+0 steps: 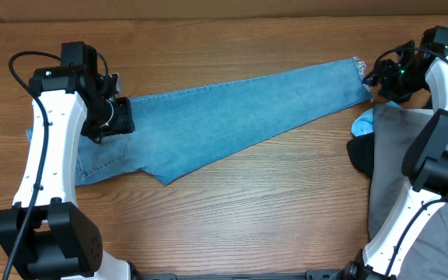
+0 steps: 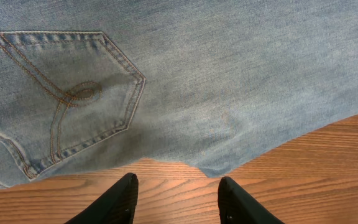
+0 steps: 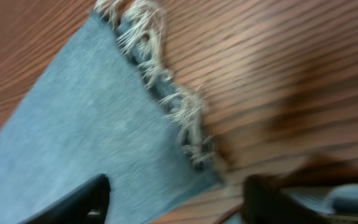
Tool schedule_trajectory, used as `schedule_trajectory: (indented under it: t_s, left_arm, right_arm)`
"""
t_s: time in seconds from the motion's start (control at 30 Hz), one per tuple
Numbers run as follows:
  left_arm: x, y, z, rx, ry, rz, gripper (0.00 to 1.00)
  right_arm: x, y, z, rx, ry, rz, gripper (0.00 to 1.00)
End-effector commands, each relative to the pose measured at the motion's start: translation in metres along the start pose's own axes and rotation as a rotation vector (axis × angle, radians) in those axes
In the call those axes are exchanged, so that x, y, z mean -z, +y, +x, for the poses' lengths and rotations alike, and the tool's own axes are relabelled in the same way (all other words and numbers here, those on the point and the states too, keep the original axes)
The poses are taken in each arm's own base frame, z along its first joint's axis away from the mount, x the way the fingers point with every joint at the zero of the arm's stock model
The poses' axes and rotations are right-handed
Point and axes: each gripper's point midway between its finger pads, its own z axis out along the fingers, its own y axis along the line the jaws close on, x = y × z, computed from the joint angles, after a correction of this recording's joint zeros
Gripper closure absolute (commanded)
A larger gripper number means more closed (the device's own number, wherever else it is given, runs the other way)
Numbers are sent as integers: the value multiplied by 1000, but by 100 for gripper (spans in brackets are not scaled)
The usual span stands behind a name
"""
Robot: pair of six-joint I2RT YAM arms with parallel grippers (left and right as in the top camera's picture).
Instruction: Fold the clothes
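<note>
Blue jeans point(image 1: 232, 109) lie flat across the wood table point(image 1: 271, 202). Left gripper point(image 2: 178, 199) is partly open near the pocket point(image 2: 61, 99), holding nothing; right gripper point(image 3: 173, 199) is open over the frayed hem point(image 3: 166, 99), empty too

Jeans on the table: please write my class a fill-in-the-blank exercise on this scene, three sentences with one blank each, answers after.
1. The jeans lie on a table made of ____.
2. The left gripper hangs open near a stitched back ____ of the jeans.
3. The right gripper is open beside the leg hem, whose edge is ____.
Missing words: wood; pocket; frayed.
</note>
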Motion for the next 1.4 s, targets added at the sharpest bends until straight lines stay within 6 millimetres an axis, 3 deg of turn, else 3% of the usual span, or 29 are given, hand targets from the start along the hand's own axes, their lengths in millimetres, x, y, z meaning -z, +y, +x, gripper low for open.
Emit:
schedule_trajectory:
  t_s: [0.0, 0.23, 0.47, 0.67, 0.87, 1.1, 1.2, 1.37]
  left_arm:
    - [-5, 0, 2, -27, 16, -7, 55]
    - [-5, 0, 2, -27, 14, -7, 54]
    - [-5, 0, 1, -28, 12, -7, 54]
    - [-5, 0, 1, -28, 12, -7, 55]
    - [-5, 0, 2, -27, 15, -7, 55]
    - [-5, 0, 2, -27, 17, -6, 56]
    - [-5, 0, 3, -26, 20, -6, 56]
    - [-5, 0, 3, -26, 20, -6, 56]
  right_arm:
    - [-2, -24, -12, 2, -46, 117, 20]
    - [-16, -26, -12, 14, -55, 96, 36]
    - [-40, -21, 6, 2, 27, 38, 48]
    - [-40, -5, 19, 83, 79, -64, 50]
    - [-40, -2, 21, 80, 87, -77, 65]
    - [-40, -2, 15, 77, 65, -76, 65]
    - [-41, -6, 10, -7, 47, -50, 58]
    - [-41, -7, 6, -85, 30, -37, 65]
